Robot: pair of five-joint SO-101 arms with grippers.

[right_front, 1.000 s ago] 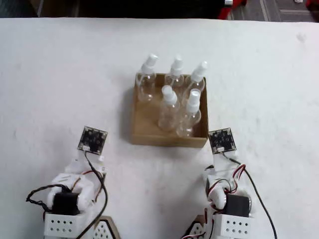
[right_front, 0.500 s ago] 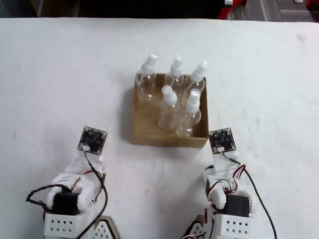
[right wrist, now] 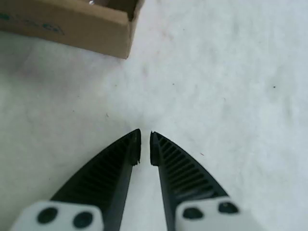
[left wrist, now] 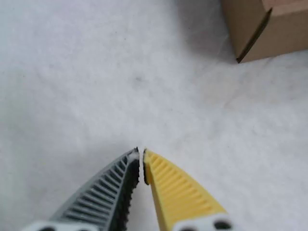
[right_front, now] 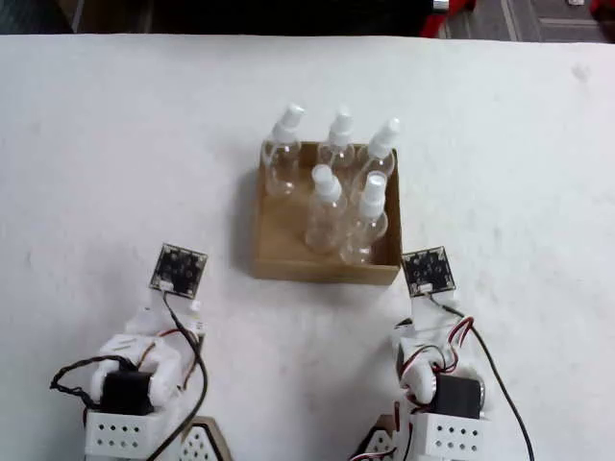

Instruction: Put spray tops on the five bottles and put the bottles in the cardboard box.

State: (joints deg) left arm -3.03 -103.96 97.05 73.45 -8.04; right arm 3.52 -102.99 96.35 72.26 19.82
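Overhead, five spray-topped bottles in the cardboard box — close up, left gripper and right gripper closed, empty.

We are looking at a white table; a cardboard box is sitting flat on it, directly on the surface, near the middle.

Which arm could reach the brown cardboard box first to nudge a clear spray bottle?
Probably right. All five clear spray bottles stand in the brown cardboard box; the right gripper, shut, sits by its near corner, the left gripper farther off.
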